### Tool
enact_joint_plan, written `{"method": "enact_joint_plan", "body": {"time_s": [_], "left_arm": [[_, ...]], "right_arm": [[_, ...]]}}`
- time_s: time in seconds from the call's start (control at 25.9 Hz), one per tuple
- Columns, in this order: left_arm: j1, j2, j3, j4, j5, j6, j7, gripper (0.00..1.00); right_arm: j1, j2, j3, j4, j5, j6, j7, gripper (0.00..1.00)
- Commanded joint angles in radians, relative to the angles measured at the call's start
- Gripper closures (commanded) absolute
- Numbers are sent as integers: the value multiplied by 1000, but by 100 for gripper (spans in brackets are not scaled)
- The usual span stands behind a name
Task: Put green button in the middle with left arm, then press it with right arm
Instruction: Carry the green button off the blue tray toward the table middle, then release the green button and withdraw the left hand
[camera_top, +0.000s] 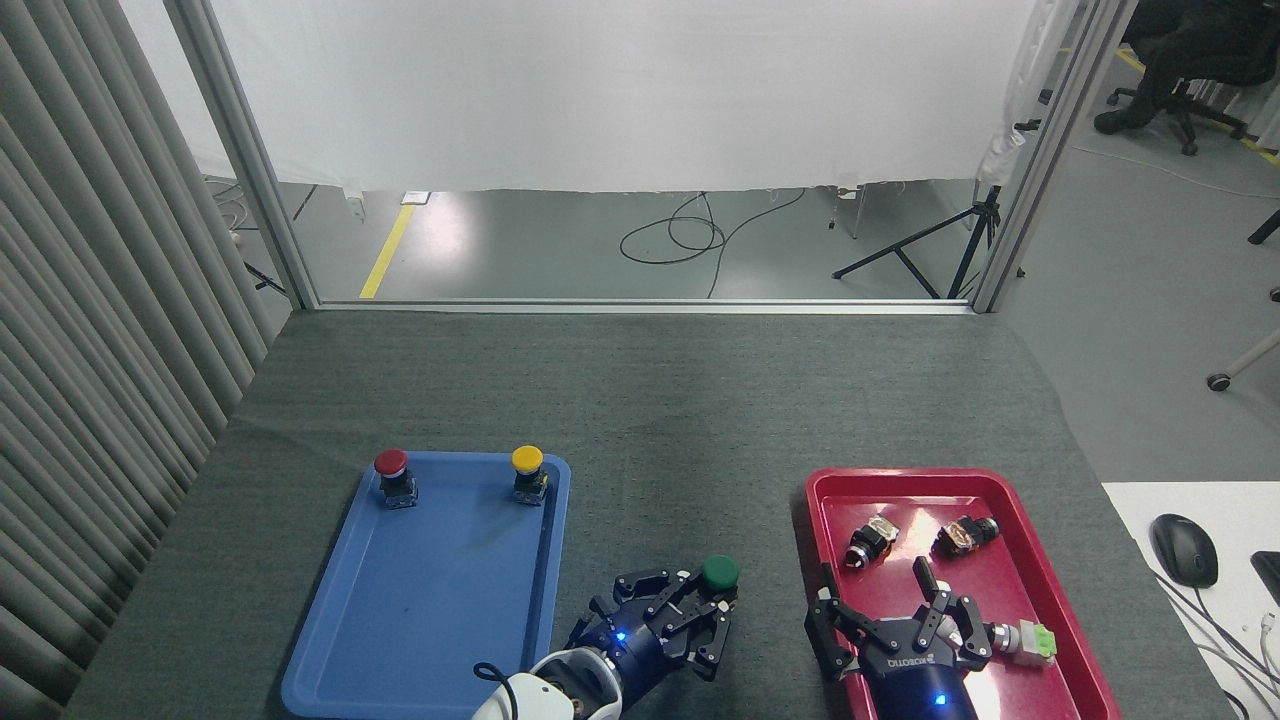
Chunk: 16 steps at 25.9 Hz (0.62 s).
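Left of the left pincer (690, 615) lies the blue tray (420, 610), holding only a red button (391, 463) and a yellow button (527, 460). The left pincer is closed around the green button (719, 574), carried over the bare cloth (680, 430) between the trays; setting it down and pressing remain. Whether its base touches the cloth cannot be told. Rightward, the right pincer (885, 620) hovers spread, empty, above the red tray (1020, 560), its arm cut off.
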Motion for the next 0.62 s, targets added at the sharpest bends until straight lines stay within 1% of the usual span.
{"method": "enact_joint_plan", "body": {"time_s": [0.0, 0.04, 0.08, 0.12, 0.19, 0.27, 0.31, 0.35, 0.39, 0.43, 0.5, 0.54, 0.58], "left_arm": [[3, 1, 2, 8, 4, 31, 8, 42], [6, -3, 2, 5, 9, 44, 10, 23], [12, -1, 1, -6, 9, 60, 13, 10], [25, -3, 2, -20, 9, 64, 13, 1], [68, 1, 2, -86, 3, 61, 10, 1], [117, 10, 2, -211, 1, 71, 10, 0], [147, 17, 7, -277, 1, 74, 8, 1], [175, 30, 14, -339, 4, 84, 7, 1], [195, 53, 22, -403, 4, 117, 7, 1], [212, 77, 28, -467, 3, 163, 4, 1], [249, 140, 33, -570, 4, 267, 2, 1], [267, 175, 37, -609, 9, 327, 1, 1], [279, 212, 57, -632, 18, 385, -1, 1]], "right_arm": [[-27, 10, 3, 37, 3, -1, -3, 0], [-33, 13, 9, 42, 5, -1, -3, 0], [-36, 13, 16, 46, 5, 1, -3, 0], [-36, 13, 22, 49, 5, 2, -3, 0], [-38, 14, 32, 48, 5, 4, -3, 1], [-39, 16, 39, 49, 5, 9, -3, 2], [-42, 16, 42, 49, 5, 10, -1, 4], [-44, 16, 51, 49, 5, 10, 0, 10], [-44, 17, 59, 49, 5, 9, 2, 19], [-44, 17, 62, 49, 5, 4, 2, 27], [-44, 16, 66, 51, 6, -5, 16, 41], [-45, 17, 77, 51, 6, -11, 22, 47], [-48, 19, 94, 52, 6, -21, 22, 51]]}}
